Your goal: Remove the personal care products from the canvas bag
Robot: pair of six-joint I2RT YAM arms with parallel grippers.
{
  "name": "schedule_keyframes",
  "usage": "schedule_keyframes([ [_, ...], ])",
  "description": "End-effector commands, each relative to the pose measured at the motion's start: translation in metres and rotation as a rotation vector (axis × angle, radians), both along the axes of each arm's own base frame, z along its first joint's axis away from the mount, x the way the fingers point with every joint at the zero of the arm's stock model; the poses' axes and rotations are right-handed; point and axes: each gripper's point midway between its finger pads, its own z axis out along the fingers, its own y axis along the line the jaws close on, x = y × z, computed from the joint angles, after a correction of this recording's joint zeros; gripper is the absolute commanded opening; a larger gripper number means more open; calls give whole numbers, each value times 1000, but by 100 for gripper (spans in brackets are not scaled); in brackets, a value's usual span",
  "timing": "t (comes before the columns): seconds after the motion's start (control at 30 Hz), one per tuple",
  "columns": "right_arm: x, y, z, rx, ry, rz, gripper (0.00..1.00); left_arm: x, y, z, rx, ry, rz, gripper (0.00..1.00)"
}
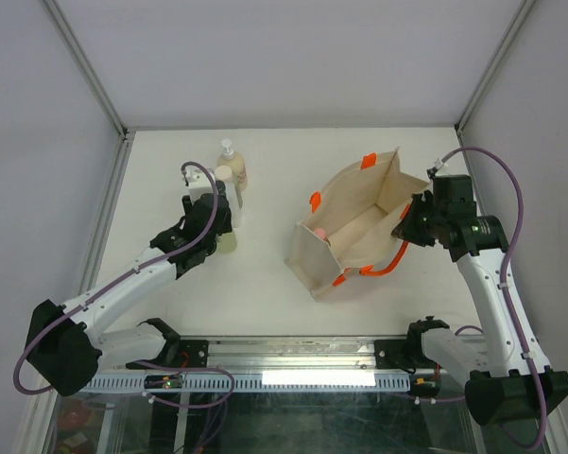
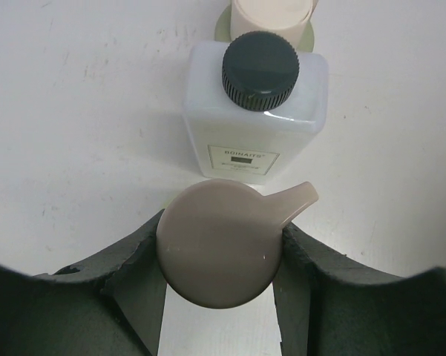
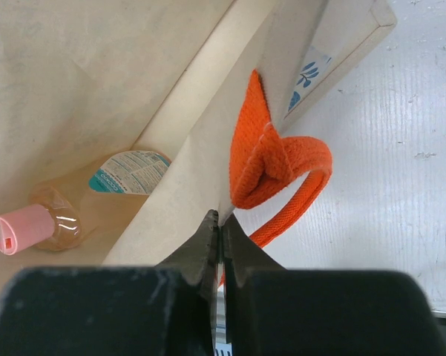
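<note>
Left jaws: the left gripper (image 2: pixel 221 259) grips a round beige cap (image 2: pixel 215 233) with a small spout, one finger pressed to each side; the bottle under it is hidden, so I cannot tell if it stands on the table (image 1: pixel 265 293) or hangs just above it
Just ahead of the left jaws: a pale dark-capped bottle (image 2: pixel 256 126) stands upright near the held cap, with a cream-capped bottle (image 2: pixel 271 16) just behind it
Further out on the left: a pump bottle (image 1: pixel 232 168) stands on the far side of this group, well apart from the bag (image 1: pixel 307 255)
Right jaws: the right gripper (image 3: pixel 221 236) is pressed almost flat together, pinching the top edge of the bag's side wall just beside the orange handle (image 3: pixel 271 167)
Inside the bag: a pink-capped bottle (image 3: pixel 63 211) lies on its side on the bag floor, close to the wall, untouched
Done: at least three bottles appear to be out, grouped on the left of the table
Left: the bottle in the left jaws needs releasing if it is set down, then the pink-capped one needs lifting out; the bag walls hide part of the inside, so I cannot tell if more is there
</note>
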Motion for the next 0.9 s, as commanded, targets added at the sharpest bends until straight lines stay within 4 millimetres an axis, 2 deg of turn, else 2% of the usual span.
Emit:
schedule_keyframes([
  [0.0,-4,7,12,29,-20,41,1,38,-21,80,-190,-309,3,0],
  [0.13,-5,9,14,39,-22,47,2,47,-20,72,-165,-309,26,0],
  [0.2,-6,10,15,43,-21,54,13,50,-21,67,-153,-296,31,0],
  [0.27,-8,10,16,44,-19,56,27,50,-18,57,-137,-264,55,10],
  [0.4,-15,12,21,54,-24,77,43,44,-13,35,-134,-205,76,26],
  [0.53,-27,22,24,93,-14,142,65,36,-18,25,-163,-166,43,43],
  [0.67,-44,46,21,224,35,234,75,24,-24,32,-197,-128,-5,65],
  [0.77,-51,57,23,285,35,267,82,15,-24,49,-213,-112,-35,72],
  [0.87,-54,65,27,313,19,301,85,8,-25,75,-234,-117,-58,81],
])
